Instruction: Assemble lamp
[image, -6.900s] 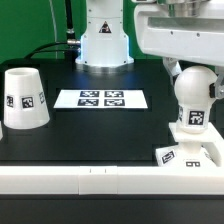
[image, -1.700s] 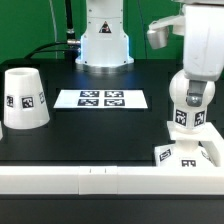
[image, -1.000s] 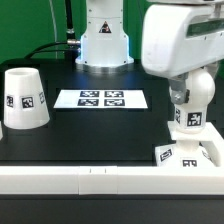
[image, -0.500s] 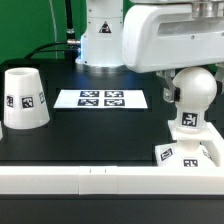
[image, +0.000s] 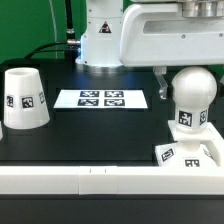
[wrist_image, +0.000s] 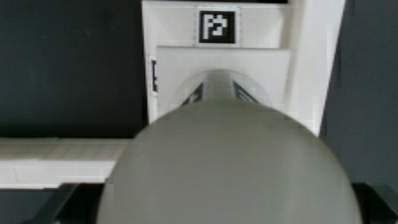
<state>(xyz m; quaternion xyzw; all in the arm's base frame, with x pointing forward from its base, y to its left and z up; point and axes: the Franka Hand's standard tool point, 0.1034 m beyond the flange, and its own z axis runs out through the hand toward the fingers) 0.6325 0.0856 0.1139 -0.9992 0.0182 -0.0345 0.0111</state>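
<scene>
- I count three lamp parts: one shade (image: 22, 98), one bulb (image: 191, 92), one base (image: 205, 153).
- One marker board (image: 100, 99); I see four tags (image: 88, 96) printed on it.
- One long white rail (image: 70, 181).
- One robot arm (image: 160, 40).

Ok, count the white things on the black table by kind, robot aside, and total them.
White tapered plastic shade: 1
White round-headed bulb: 1
White flat square base: 1
Flat white marker board: 1
Long white rail: 1
Total: 5
</scene>
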